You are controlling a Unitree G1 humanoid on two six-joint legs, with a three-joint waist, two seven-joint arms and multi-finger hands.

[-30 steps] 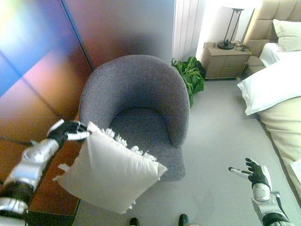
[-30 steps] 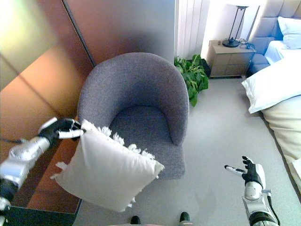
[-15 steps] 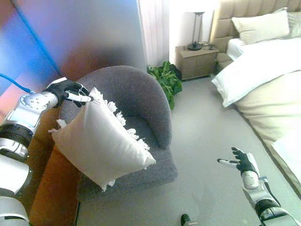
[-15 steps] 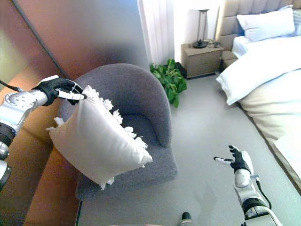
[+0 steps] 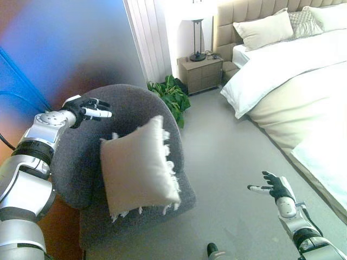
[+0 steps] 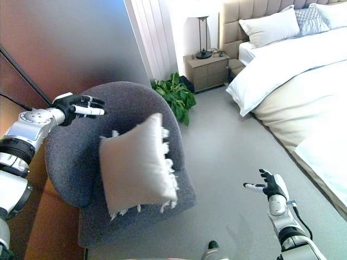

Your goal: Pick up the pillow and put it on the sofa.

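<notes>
A cream pillow with white fringe stands tilted in the seat of the grey round armchair, apart from both hands. It also shows in the right eye view. My left hand is open, fingers straight, held above the chair's back, up and to the left of the pillow. My right hand is open and empty, low at the right above the floor.
A shiny wall panel stands behind the chair. A green plant and a nightstand with a lamp are beyond it. A bed with white covers fills the right side. Grey carpet lies between.
My left hand has let go of the pillow, which has dropped into the chair seat. The camera has turned, shifting the whole scene left. My right hand stays idle.
</notes>
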